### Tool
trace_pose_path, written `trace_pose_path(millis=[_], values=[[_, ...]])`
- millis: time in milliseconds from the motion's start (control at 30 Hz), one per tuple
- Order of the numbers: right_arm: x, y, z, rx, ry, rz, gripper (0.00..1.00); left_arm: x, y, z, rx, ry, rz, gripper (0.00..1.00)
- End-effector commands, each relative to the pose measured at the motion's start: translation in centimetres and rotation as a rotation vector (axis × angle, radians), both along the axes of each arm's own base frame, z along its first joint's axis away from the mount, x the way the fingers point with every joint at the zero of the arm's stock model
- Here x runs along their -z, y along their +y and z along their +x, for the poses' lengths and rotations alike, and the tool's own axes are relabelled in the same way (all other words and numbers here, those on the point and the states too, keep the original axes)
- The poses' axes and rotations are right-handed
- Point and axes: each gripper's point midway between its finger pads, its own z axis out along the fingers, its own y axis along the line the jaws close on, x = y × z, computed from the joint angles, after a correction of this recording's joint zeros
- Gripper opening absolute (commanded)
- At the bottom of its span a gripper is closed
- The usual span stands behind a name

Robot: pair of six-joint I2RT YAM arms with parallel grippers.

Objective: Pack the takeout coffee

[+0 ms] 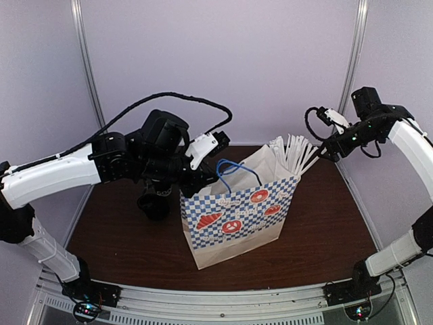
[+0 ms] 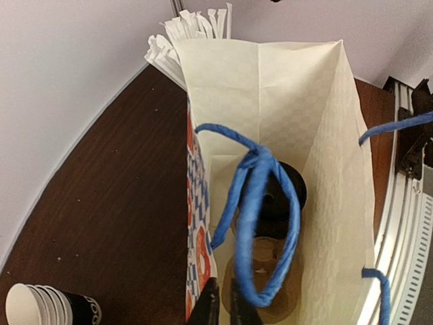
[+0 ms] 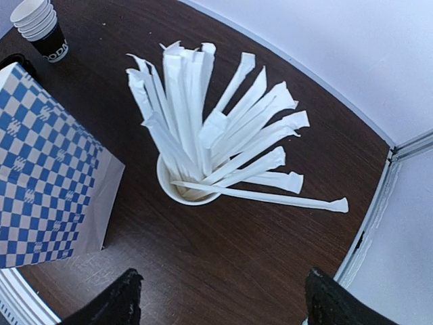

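Note:
The takeout coffee (image 2: 287, 196) stands inside the checkered paper bag (image 1: 237, 217). Only its black lid shows, in the left wrist view, partly behind a blue handle (image 2: 257, 223). It is hidden in the top view. My left gripper (image 2: 222, 308) is at the bag's left top edge, its fingers closed close together on the bag's rim (image 2: 203, 203). In the top view it (image 1: 201, 181) sits beside the bag's mouth. My right gripper (image 3: 223, 305) is wide open and empty, above the table to the right of the bag (image 3: 40, 176).
A white cup of white wrapped sticks (image 3: 193, 183) stands behind the bag's right side (image 1: 294, 152). A stack of lidless black cups (image 2: 44, 308) stands left of the bag under my left arm. Something brown and round (image 2: 270, 277) lies on the bag's floor.

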Motion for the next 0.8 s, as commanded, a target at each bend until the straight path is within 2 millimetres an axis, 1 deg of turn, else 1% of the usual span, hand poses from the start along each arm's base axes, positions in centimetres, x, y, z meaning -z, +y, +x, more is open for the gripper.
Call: trace_pose_path(millis=[0, 67, 100, 200, 267, 367, 500, 667, 767], values=[[1.0, -0.2, 1.4, 0.035, -0.02, 0.06, 0.77, -3.0, 0.7, 0.9, -0.037, -0.081, -0.064, 0.23], [1.6, 0.5, 1.6, 0.011, -0.01, 0.088, 0.71, -3.9, 1.3, 1.0, -0.051, -0.112, -0.07, 0.33], [1.8, 0.8, 1.7, -0.001, -0.005, 0.102, 0.69, -4.4, 1.7, 1.1, -0.062, -0.126, -0.073, 0.38], [2.5, 1.8, 2.2, -0.025, 0.027, 0.153, 0.67, -6.3, 2.8, 1.1, -0.073, -0.176, -0.087, 0.5], [2.9, 2.3, 2.9, -0.028, 0.044, 0.177, 0.67, -7.4, 3.4, 1.0, -0.079, -0.204, -0.102, 0.55], [3.4, 2.8, 4.1, -0.028, 0.06, 0.201, 0.66, -8.3, 4.4, 1.2, -0.115, -0.23, -0.103, 0.58], [4.3, 3.3, 5.6, -0.032, 0.064, 0.206, 0.63, -9.0, 5.1, 0.9, -0.13, -0.229, -0.132, 0.59], [5.3, 4.7, 6.3, -0.075, 0.083, 0.21, 0.6, -9.0, 6.0, 1.0, -0.158, -0.231, -0.135, 0.59], [5.6, 5.3, 6.7, -0.082, 0.087, 0.215, 0.55, -8.8, 6.0, 0.9, -0.157, -0.228, -0.129, 0.59]])
